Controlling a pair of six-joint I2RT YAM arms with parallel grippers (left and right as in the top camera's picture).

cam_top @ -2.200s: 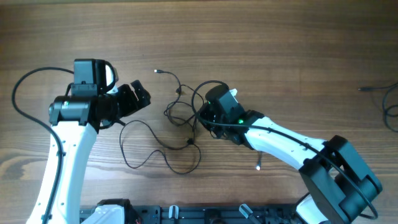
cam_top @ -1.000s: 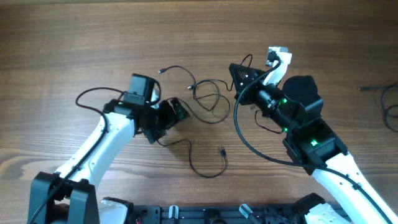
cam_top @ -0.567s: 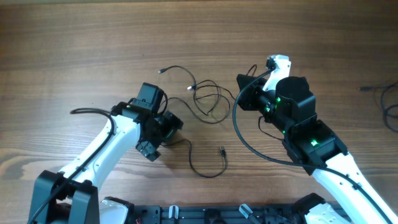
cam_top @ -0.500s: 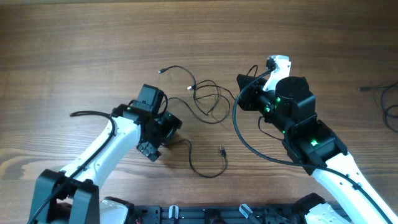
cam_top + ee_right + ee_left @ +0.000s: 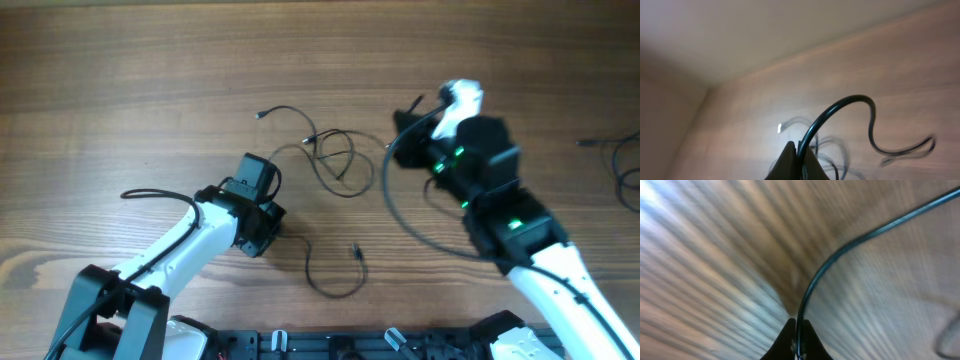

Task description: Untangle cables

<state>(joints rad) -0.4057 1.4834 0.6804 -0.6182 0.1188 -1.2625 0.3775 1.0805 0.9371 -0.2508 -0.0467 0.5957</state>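
Observation:
The cables (image 5: 332,160) lie as a loose tangle of thin dark strands at mid-table, with a small plug end (image 5: 262,115) at the far left. One strand (image 5: 330,290) loops toward the front and ends in a plug (image 5: 356,250). My left gripper (image 5: 268,228) presses down at that strand's left end. In the left wrist view the gripper (image 5: 797,330) is shut on the thin cable (image 5: 840,250). My right gripper (image 5: 398,135) hangs right of the tangle. In the right wrist view it (image 5: 799,148) is shut on a strand (image 5: 840,106) that arcs upward, with the tangle (image 5: 827,145) blurred below.
Another thin cable (image 5: 627,170) lies at the table's right edge. The right arm's thick black cable (image 5: 395,205) loops out over the table beside the tangle. A black rail (image 5: 330,345) runs along the front edge. Both wrist views are motion-blurred.
My left gripper has moved right and forward onto the looping strand and has shut on it. My right gripper has shifted right and farther back with its strand.

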